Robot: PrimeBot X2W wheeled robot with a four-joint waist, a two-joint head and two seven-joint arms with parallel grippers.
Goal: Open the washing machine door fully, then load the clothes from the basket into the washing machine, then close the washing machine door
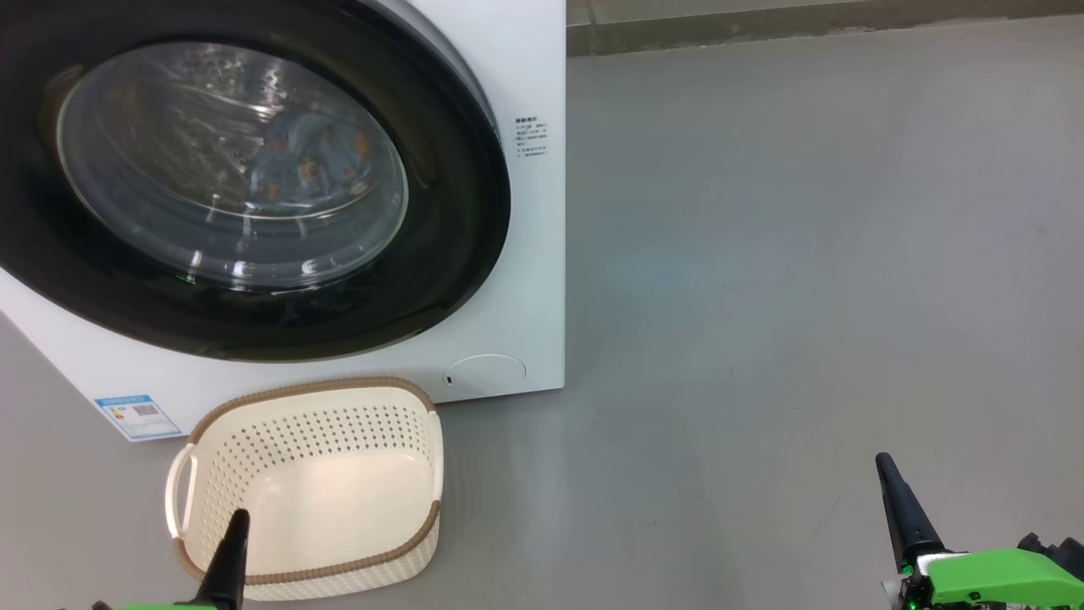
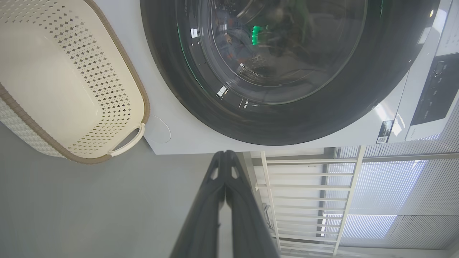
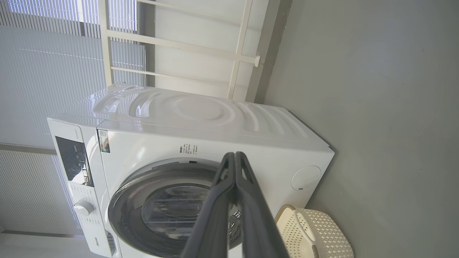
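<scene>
Head view: washer [image 1: 529, 212] takes up the frame's 10 o'clock quarter, with its door [image 1: 461, 254] closed flush on the front. Clothes [image 1: 309, 161] lie inside the drum, seen through the glass, blue with orange prints. Basket [image 1: 313, 387] stands on the floor [image 1: 762, 296] at the door's 6 o'clock, just beside the washer front; cannot tell whether they touch. Flap [image 1: 484, 373] sits at the basket's 1 o'clock, label [image 1: 137, 415] at its 10 o'clock. Left gripper [image 1: 240, 517] is at frame 7 o'clock, its tip overlapping the basket's near side. Right gripper [image 1: 883, 462] is at frame 5 o'clock over the floor, well apart from the basket. Left wrist view: left gripper fully closed, tips meeting, nothing held, pointing toward the washer's lower corner. Right wrist view: right gripper likewise closed tip to tip, nothing held, pointing at the door.
</scene>
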